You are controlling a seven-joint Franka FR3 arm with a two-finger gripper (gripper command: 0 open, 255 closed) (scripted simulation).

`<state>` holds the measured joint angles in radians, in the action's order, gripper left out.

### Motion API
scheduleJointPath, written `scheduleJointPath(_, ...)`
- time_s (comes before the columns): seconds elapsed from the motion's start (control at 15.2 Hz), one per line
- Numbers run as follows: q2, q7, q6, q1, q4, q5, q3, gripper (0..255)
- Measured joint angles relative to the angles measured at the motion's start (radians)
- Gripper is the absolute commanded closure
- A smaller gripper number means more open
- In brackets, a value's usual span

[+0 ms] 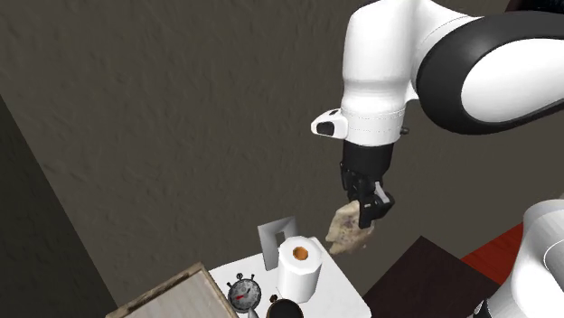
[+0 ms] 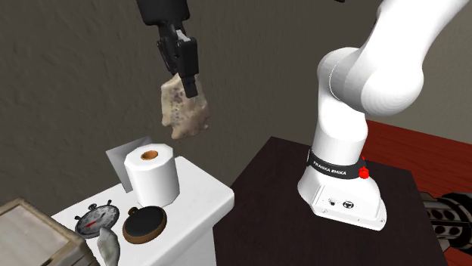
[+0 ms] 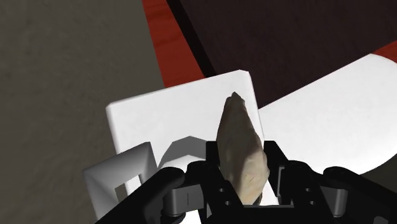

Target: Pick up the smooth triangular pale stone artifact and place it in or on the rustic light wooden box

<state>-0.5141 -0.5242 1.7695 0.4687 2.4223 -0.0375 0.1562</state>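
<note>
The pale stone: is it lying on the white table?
No, the black gripper clasps the pale stone in the air, well above the white table.

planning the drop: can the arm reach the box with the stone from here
Probably yes. The gripper holds the stone in the air, higher than the roll and stopwatch on the table, so the way over them to the box looks free.
</note>
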Motion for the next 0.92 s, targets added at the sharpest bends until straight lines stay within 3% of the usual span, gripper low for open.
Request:
scheduleJointPath(0.2, 0.032, 0.021, -0.027, 0.005, -0.058, -0.005, 0.015, 255)
scheduleJointPath(0.92, 0.419, 0.211, -0.051, 0.043, -0.463, 0.02, 0.14, 255)
